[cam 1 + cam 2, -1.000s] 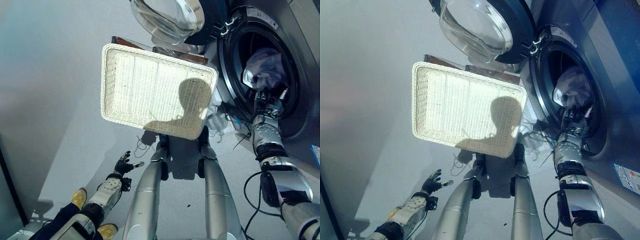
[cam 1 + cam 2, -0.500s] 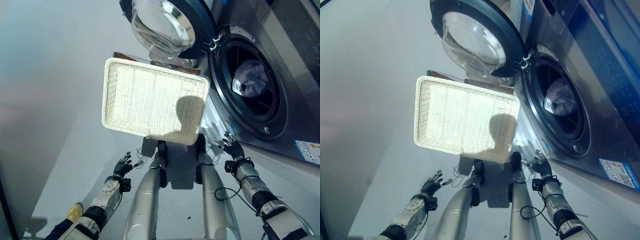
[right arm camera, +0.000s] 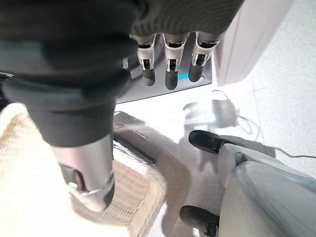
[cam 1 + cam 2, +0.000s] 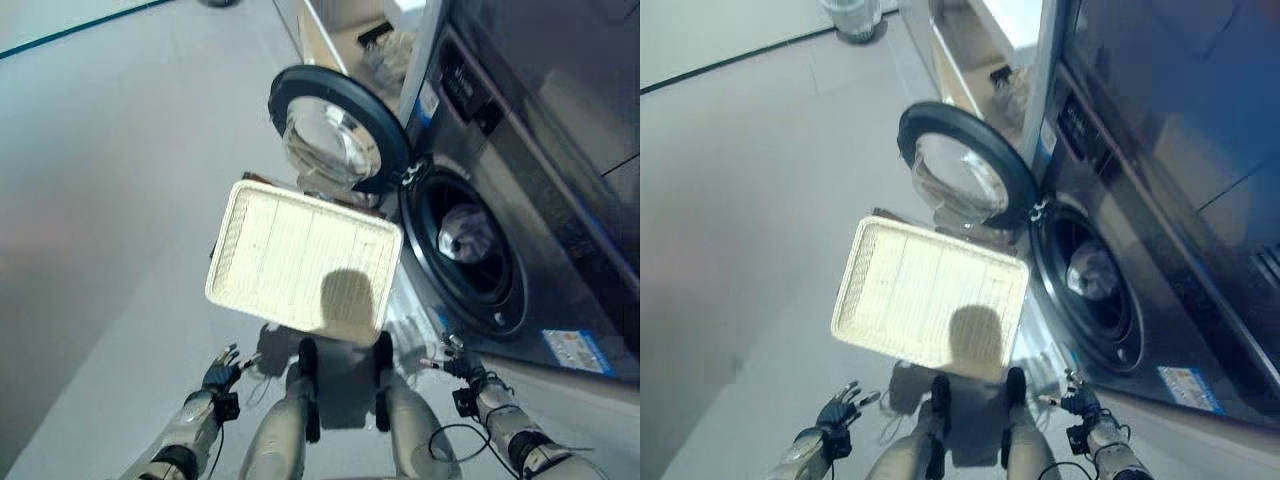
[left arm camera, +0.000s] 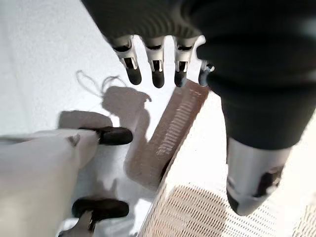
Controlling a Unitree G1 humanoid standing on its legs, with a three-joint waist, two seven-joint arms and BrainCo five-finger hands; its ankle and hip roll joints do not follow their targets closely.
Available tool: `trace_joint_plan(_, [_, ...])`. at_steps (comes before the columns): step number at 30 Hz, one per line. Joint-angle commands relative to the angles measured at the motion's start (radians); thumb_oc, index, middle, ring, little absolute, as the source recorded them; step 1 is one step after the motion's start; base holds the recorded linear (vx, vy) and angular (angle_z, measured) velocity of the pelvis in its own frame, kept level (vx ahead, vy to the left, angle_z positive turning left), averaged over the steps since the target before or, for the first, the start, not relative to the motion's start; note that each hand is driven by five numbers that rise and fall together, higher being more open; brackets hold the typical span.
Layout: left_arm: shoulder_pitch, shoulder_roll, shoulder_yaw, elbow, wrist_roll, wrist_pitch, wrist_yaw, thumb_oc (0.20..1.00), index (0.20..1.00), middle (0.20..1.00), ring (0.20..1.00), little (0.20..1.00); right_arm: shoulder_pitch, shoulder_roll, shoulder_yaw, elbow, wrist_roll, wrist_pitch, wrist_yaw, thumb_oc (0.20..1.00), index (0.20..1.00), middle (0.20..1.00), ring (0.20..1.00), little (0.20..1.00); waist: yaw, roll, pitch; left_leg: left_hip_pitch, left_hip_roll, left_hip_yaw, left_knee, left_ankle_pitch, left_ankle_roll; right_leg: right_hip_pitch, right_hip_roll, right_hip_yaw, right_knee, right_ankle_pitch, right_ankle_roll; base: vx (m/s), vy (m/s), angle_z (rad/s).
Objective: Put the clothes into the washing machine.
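Grey floor [image 4: 120,200]: basket [image 4: 300,260] empty, clothes [image 4: 463,238] inside washing machine [image 4: 500,200]; my left hand [image 4: 218,377] and right hand [image 4: 462,366] hang wide, empty. Next, I'd shut the door [image 4: 335,140].

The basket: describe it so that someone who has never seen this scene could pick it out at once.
Find the washing machine on the right, its round door swung open. On a brown stand just left of its opening lies the basket, below the door's glass. It is the pale woven rectangular tray with low walls, nothing in it; the clothes sit in the drum.
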Motion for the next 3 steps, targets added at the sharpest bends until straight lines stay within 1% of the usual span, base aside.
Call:
trace_joint_plan(1, [0.043,-0.029,0.006,0.052,0.099,0.019,-0.084,1.0,1.0,1.0,1.0,1.0,0.053,-0.013,0.013,0.008,-0.086,0.012,0.028,1.0,1.0,1.0,1.0,1.0,0.031,0.004,-0.11,0.003,-0.053,0.009,0.1,-0.122,-0.037,0.014,0.015,-0.058,0.044,-0.052,0.055,0.16,-0.044,0.13])
trace_joint_plan(2, [0.049,-0.033,0.003,0.062,0.117,0.02,-0.091,1.0,1.0,1.0,1.0,1.0,0.061,-0.008,0.013,0.011,-0.082,0.024,0.033,1.0,1.0,1.0,1.0,1.0,0.032,0.001,-0.127,0.018,-0.052,0.008,0.099,-0.127,-0.035,0.032,0.017,-0.058,0.043,-0.057,0.053,0.1,-0.03,0.05])
trace_joint_plan(3, [0.049,-0.033,0.003,0.062,0.117,0.02,-0.091,1.0,1.0,1.0,1.0,1.0,0.061,-0.008,0.013,0.011,-0.082,0.024,0.033,1.0,1.0,1.0,1.0,1.0,0.032,0.001,-0.127,0.018,-0.052,0.008,0.099,-0.127,-0.035,0.032,0.017,-0.058,0.043,-0.057,0.053,0.06,-0.025,0.0])
